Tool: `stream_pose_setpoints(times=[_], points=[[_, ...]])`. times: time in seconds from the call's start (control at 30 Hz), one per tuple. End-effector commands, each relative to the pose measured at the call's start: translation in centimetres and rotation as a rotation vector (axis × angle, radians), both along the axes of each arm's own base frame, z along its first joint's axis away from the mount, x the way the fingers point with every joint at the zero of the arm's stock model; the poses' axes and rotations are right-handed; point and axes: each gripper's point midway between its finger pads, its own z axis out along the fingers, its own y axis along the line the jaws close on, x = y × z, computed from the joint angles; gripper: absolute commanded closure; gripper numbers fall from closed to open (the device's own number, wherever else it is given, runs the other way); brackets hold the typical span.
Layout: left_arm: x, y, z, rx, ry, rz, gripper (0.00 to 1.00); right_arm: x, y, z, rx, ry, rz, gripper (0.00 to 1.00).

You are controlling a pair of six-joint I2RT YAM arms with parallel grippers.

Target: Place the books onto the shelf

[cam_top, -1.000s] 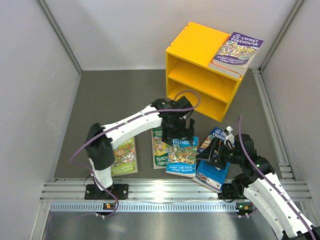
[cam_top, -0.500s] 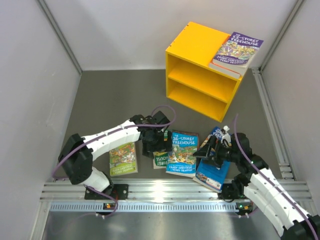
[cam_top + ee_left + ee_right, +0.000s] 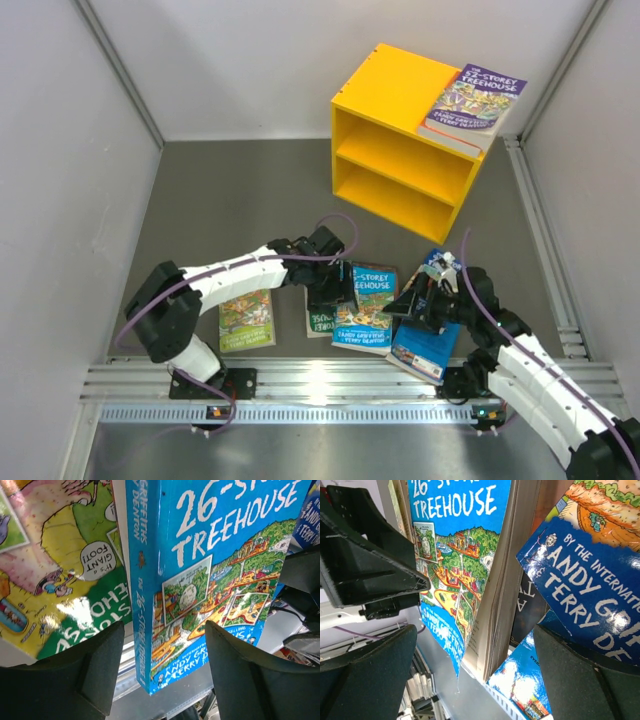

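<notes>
- Your left gripper [image 3: 164, 630] straddles the spine of the blue book [image 3: 225, 555], jaws apart, holding nothing.
- It lies by the tabletop [image 3: 220, 190] near edge; likely light, floppy, glossy, so pinch the stiffer spine.

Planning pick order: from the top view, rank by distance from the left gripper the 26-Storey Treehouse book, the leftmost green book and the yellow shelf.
From the left gripper:
1. 26-Storey Treehouse book, directly beside it on the right.
2. Leftmost green book, off to the left.
3. Yellow shelf, far back right.
</notes>
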Motion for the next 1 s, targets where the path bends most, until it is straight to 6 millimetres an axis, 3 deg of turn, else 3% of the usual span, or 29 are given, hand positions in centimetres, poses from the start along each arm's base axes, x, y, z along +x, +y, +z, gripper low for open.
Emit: stream_pose_setpoints(times=[0.0, 0.13, 0.27, 0.33, 0.47, 0.67, 0.87, 0.97], points=[[0.3, -1.4, -0.6, -0.053, 0.001, -0.011, 0.31, 0.0, 0.0, -1.2, -0.022, -0.005, -0.008, 0.00], [0.2, -1.9, -1.3, -0.086, 0.011, -0.020, 0.48, -0.1, 0.0, -1.4, -0.028, -0.005, -0.007, 0.00], [0.5, -1.2, -1.7, -0.036, -0.003, -0.020, 0.91, -0.2, -0.1, -1.6, -0.032, 0.000, -0.012, 0.00], [0.8, 0.3, -1.9, 0.047, -0.016, -0.006, 0.99, -0.2, -0.1, -1.4, -0.031, -0.004, -0.015, 0.00], [2.6, 3.2, -0.9, 0.105, -0.056, 0.041, 1.00, -0.1, 0.0, -0.6, -0.015, -0.016, -0.021, 0.00], [5.1, 5.0, 4.3, 0.034, -0.127, 0.110, 1.00, 0.7, 0.6, 1.3, 0.022, -0.035, -0.023, 0.00], [6.6, 3.3, 9.0, -0.108, -0.170, 0.108, 1.00, 2.6, 2.4, 5.8, 0.167, -0.103, -0.032, 0.00], [6.6, 2.3, 9.8, -0.168, -0.154, 0.111, 1.00, 3.6, 3.4, 8.1, 0.253, -0.137, -0.037, 0.00]])
